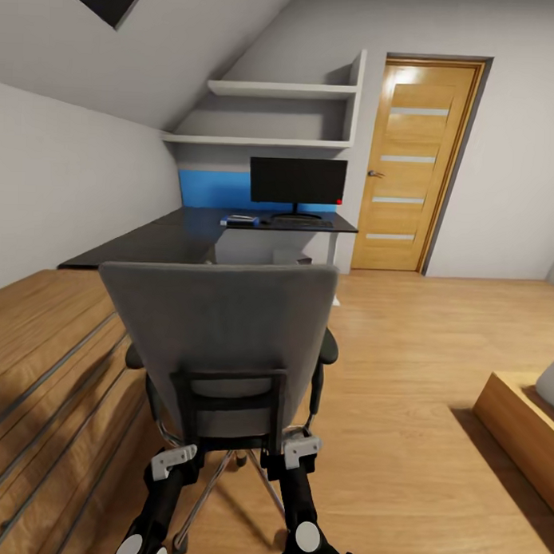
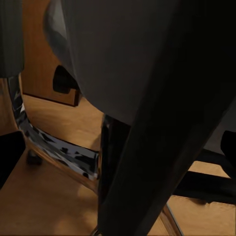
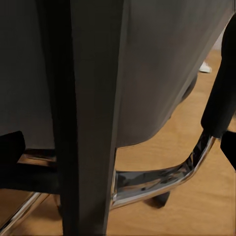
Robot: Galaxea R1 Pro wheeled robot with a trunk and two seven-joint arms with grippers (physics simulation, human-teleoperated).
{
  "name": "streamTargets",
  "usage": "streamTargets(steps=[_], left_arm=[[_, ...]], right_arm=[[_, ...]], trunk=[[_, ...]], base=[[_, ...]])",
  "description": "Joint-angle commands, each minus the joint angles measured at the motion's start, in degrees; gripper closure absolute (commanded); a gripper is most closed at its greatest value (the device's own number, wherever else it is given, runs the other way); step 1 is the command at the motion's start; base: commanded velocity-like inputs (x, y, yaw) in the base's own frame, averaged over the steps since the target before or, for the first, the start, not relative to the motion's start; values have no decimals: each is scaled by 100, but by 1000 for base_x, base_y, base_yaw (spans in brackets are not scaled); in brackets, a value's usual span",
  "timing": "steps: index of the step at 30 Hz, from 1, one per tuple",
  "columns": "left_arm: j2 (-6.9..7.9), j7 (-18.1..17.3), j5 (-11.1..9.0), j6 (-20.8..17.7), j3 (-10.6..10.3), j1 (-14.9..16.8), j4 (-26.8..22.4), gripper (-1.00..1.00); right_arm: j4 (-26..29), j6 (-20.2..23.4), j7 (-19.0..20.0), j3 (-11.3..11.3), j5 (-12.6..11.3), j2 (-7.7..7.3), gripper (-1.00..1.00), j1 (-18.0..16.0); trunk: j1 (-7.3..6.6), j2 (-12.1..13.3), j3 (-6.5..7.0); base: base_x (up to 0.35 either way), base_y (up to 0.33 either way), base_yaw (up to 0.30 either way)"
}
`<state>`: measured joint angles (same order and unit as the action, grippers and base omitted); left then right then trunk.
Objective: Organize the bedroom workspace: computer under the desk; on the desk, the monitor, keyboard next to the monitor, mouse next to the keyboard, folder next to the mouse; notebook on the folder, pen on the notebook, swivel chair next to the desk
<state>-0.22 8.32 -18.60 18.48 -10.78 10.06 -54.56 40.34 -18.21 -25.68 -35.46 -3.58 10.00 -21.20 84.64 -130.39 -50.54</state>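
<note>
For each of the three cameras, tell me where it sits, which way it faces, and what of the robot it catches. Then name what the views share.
Head view: on the robot's head, looking forward and down at the swivel chair back, the desk and monitor beyond; both arms reach to the chair's black frame, left gripper and right gripper.
Left wrist view: near the left gripper, facing the chair's black frame, very close.
Right wrist view: near the right gripper, facing the chair's chrome base.
Shared: all three show the swivel chair.
</note>
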Motion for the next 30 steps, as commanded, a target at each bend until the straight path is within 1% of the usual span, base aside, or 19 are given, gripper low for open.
streamTargets(steps=[1,8,19,30], left_arm=[[5,37,-36,24,-18,4,-2,-100],[5,32,-33,24,-20,4,-2,-100],[5,32,-29,25,-18,4,-2,-100],[5,30,-29,31,-14,4,-2,-100]], right_arm=[[-9,-43,-37,-14,-55,0,-100,-8],[-9,-43,-39,-14,-55,0,-100,-7],[-9,-43,-39,-14,-55,0,-100,-7],[-9,-43,-37,-14,-55,0,-100,-10]], trunk=[[0,-2,-5],[0,-2,-5],[0,-2,-5],[0,-2,-5]], base=[[136,-194,0],[99,-228,0],[12,-230,0],[0,-39,0]])
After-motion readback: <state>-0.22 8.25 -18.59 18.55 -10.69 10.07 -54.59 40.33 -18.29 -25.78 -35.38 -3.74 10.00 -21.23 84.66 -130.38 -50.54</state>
